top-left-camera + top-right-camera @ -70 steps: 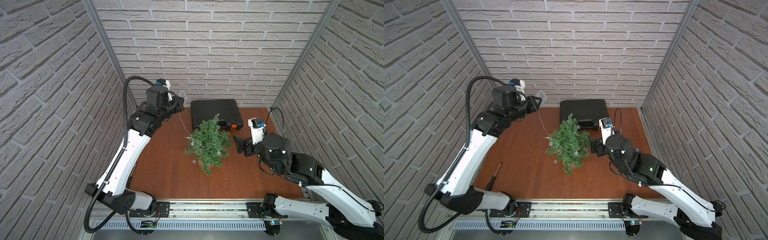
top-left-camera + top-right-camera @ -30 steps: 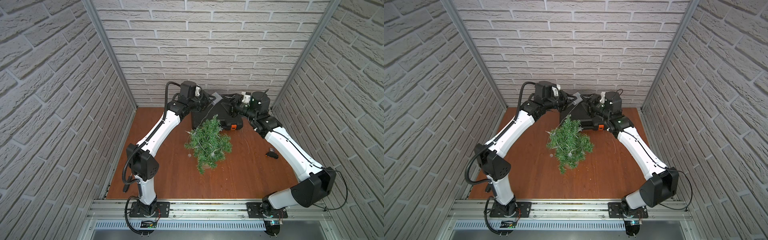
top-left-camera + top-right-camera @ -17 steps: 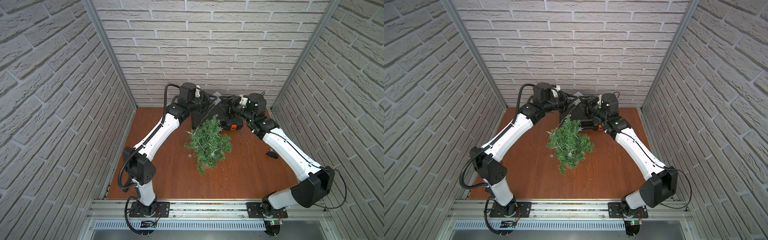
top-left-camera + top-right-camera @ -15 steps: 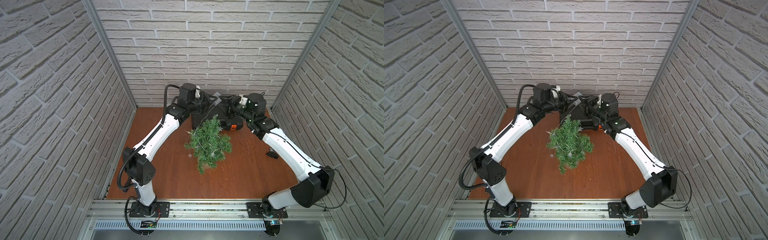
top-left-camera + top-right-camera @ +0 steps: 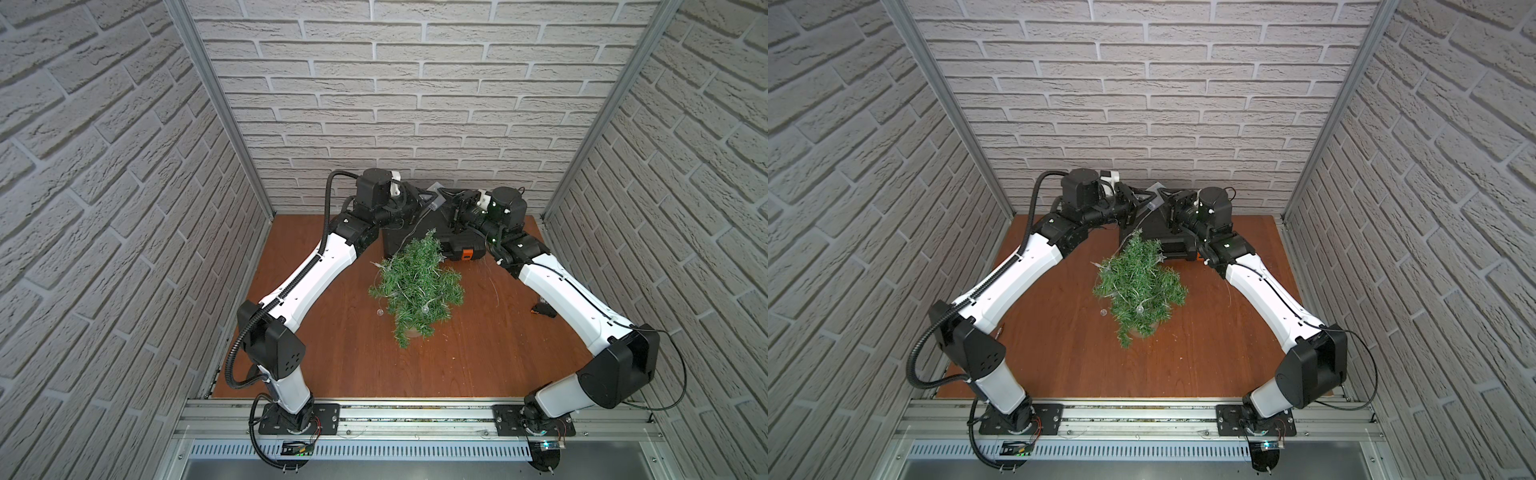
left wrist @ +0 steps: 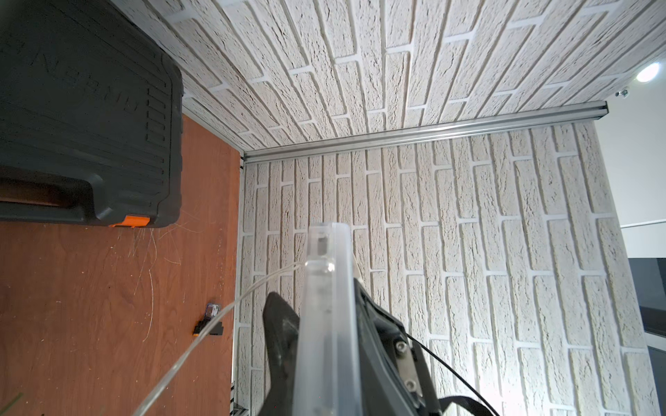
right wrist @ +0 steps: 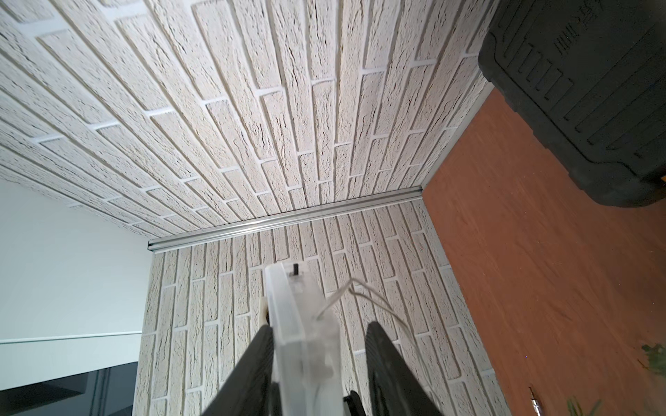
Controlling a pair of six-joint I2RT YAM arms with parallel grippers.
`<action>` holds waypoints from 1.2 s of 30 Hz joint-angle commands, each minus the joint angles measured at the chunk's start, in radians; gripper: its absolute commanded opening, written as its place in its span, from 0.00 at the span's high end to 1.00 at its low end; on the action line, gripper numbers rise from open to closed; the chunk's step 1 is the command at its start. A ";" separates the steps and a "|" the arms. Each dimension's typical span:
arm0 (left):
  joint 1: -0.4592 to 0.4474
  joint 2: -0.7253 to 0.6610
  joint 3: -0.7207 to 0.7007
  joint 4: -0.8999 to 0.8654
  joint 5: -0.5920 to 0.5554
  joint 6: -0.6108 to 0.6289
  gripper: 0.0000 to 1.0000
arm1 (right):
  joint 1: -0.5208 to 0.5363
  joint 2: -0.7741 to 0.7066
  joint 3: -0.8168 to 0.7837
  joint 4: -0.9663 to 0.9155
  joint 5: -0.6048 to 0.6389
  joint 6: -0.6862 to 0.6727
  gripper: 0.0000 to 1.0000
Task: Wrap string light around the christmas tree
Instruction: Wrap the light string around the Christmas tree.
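Above far edge of brown tabletop [image 5: 332, 353]: left gripper [image 6: 320, 313] clamps clear rectangular plastic box [image 6: 326, 252] of pale-wire string light [image 6: 173, 372]; right gripper [image 7: 320, 329] straddles it, one finger off. Bushy green christmas tree [image 5: 417, 286] mid-tabletop, wire draped over.

We see our left hand [image 6: 319, 299] clamped on the clear box [image 6: 326, 252] of the string light [image 6: 169, 376], with black fingers [image 6: 279, 324] pressing on either side. The pale wire leaves the box and curves away over the wooden tabletop [image 6: 90, 306]. A black case [image 6: 83, 108] with an orange latch [image 6: 131, 220] lies there beside the brick wall [image 6: 468, 252]. A small black object [image 6: 216, 328] sits at the wall's foot.
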 commanded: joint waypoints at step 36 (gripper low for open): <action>0.060 -0.254 -0.194 0.002 -0.060 0.111 0.02 | 0.008 -0.049 -0.024 0.123 -0.115 -0.015 0.76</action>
